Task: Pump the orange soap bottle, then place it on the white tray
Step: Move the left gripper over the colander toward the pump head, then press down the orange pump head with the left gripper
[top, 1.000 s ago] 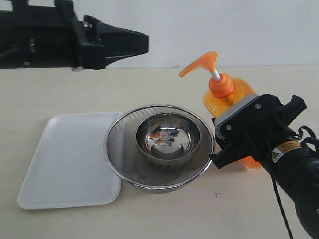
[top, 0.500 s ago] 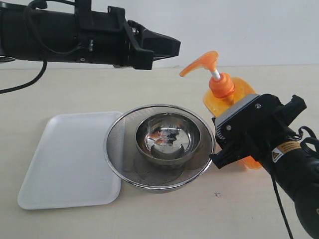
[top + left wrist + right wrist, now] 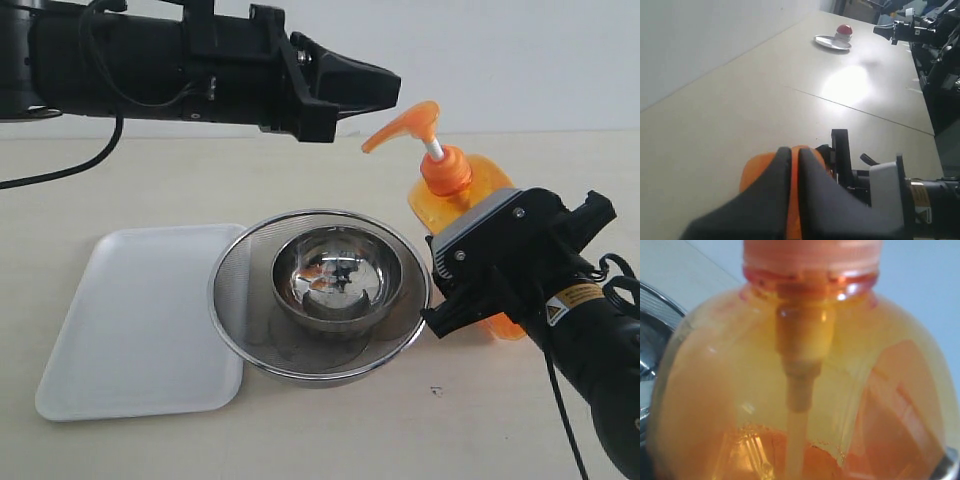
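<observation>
Found left gripper (image 3: 392, 88) pinched together, tip just above and left of pump head (image 3: 405, 128) in exterior view, apart from it; nearer arm for the press. Found right gripper (image 3: 462, 290) clamped on orange soap bottle (image 3: 470, 190), long axis tilted, right of strainer (image 3: 240, 300). Judged press to run down along stem. Noted white tray (image 3: 140, 320) far left, strainer between; judged lift-over needed.

We see a round steel mesh strainer (image 3: 243, 292) sitting on the pale table (image 3: 330, 430), with a smaller shiny steel bowl (image 3: 337, 303) nested upright inside it. A small dark speck (image 3: 434, 390) marks the tabletop nearby. In the left wrist view we make out a far-off metal dish (image 3: 830, 43) carrying a red object (image 3: 843, 30).
</observation>
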{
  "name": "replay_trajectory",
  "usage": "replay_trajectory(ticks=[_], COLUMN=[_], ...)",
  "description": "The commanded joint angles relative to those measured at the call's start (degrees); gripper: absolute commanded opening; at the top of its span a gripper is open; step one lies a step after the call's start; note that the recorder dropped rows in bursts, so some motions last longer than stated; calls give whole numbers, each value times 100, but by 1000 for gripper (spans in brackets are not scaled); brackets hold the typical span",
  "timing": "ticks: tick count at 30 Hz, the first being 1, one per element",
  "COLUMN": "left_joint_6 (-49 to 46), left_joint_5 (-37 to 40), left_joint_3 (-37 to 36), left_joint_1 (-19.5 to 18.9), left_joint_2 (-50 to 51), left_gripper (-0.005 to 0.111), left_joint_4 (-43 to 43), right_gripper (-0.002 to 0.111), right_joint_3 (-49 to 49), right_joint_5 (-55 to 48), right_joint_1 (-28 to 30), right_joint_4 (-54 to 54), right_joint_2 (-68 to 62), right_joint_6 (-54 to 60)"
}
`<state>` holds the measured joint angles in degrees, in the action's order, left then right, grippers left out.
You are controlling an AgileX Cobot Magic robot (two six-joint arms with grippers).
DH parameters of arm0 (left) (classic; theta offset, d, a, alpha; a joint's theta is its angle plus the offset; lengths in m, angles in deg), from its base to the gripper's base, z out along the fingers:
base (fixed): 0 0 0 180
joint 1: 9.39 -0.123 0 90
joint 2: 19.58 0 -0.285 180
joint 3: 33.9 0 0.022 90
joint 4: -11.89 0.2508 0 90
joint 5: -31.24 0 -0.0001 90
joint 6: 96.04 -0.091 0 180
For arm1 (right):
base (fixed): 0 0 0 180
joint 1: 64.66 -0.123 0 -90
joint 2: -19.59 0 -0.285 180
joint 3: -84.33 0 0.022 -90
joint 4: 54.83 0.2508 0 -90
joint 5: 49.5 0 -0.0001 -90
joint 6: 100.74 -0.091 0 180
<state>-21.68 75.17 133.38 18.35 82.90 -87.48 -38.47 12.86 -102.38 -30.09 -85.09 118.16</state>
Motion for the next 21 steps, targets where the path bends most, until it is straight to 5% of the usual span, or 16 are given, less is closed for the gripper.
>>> replay_trajectory(ticks=[1, 21], left_joint_6=[47, -223], left_joint_5=[86, -658], left_joint_3=[76, 89], left_joint_1=[28, 477], left_joint_2=[-3, 9], left_gripper=[5, 5], left_joint_4=[-58, -58], right_gripper=[0, 0], right_joint_3=[-15, -15], right_joint_5=[35, 6], right_joint_1=[5, 5], right_joint_4=[46, 36], right_joint_2=[43, 43], right_joint_6=[26, 15])
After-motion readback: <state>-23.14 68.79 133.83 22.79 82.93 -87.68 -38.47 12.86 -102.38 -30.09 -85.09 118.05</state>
